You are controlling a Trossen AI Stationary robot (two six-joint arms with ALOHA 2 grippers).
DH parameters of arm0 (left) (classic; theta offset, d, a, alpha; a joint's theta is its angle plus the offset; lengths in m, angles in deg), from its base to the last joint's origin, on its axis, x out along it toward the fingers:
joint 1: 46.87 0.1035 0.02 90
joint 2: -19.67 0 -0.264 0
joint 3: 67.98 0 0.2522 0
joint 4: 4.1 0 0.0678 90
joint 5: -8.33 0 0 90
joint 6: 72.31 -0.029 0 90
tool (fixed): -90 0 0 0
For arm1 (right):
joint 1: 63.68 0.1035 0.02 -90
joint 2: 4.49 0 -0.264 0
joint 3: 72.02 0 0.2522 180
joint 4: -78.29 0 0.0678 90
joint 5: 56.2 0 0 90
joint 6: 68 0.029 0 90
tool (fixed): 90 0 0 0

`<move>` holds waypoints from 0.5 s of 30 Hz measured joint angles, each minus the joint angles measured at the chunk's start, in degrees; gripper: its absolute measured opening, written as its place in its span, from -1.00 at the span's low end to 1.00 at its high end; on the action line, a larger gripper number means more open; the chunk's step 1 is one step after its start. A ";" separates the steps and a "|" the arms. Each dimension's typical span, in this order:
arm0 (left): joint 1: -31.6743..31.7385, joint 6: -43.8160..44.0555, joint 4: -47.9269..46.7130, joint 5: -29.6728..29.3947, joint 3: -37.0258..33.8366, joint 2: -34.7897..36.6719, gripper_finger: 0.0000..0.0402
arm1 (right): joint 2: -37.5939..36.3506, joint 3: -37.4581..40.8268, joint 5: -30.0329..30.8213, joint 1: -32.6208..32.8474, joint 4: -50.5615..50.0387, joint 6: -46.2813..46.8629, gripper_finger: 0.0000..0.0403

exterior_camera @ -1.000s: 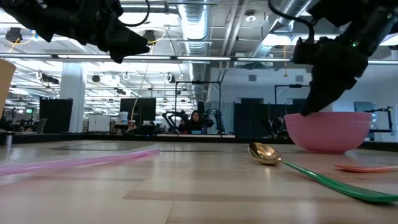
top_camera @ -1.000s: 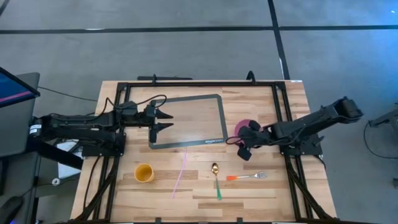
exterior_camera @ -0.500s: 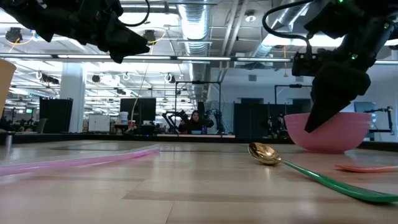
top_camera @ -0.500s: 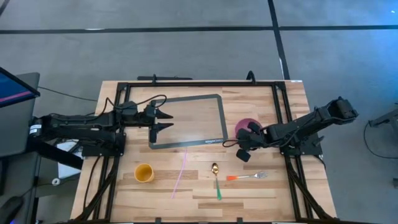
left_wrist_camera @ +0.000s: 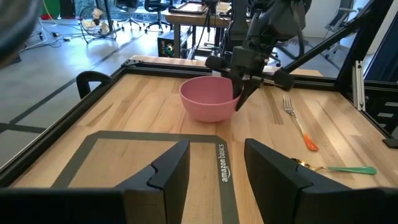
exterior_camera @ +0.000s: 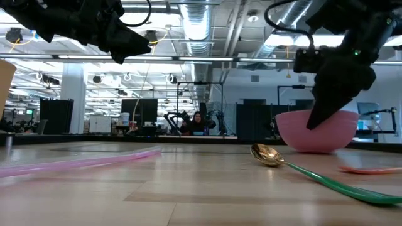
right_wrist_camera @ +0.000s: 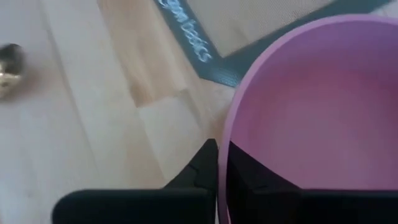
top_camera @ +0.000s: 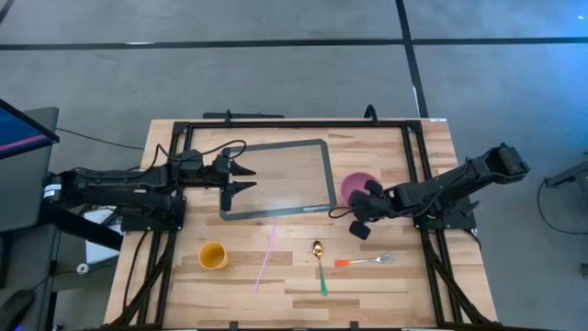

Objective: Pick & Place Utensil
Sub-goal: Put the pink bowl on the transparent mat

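Beside the mat point(top_camera: 276, 179), the pink bowl's point(top_camera: 355, 185) rim is pinched between the right gripper's point(top_camera: 359, 213) fingers, presumably for repositioning as a receptacle. Spoon point(top_camera: 320, 264) and fork point(top_camera: 367, 261) lie untouched near the front edge. The left gripper point(top_camera: 241, 178) is held spread above the mat, waiting.

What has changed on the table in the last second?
The right gripper, fingers shut on the rim of the pink plastic bowl, has dragged it a little toward the grey baking mat. The left gripper, spoon, fork, straw and yellow cup stayed put.
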 joint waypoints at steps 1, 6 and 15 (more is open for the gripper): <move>0.00 0.00 0.00 0.00 0.00 0.00 -0.23 | 0.00 -0.71 -0.38 0.00 -0.05 -0.98 -0.97; 0.00 0.09 0.00 0.01 0.00 0.00 -0.23 | 0.00 -5.33 -0.77 0.00 0.19 -6.54 -0.98; 0.00 0.20 0.00 0.01 0.00 0.00 -0.23 | 0.00 -10.85 -0.39 0.00 4.06 -15.59 -0.99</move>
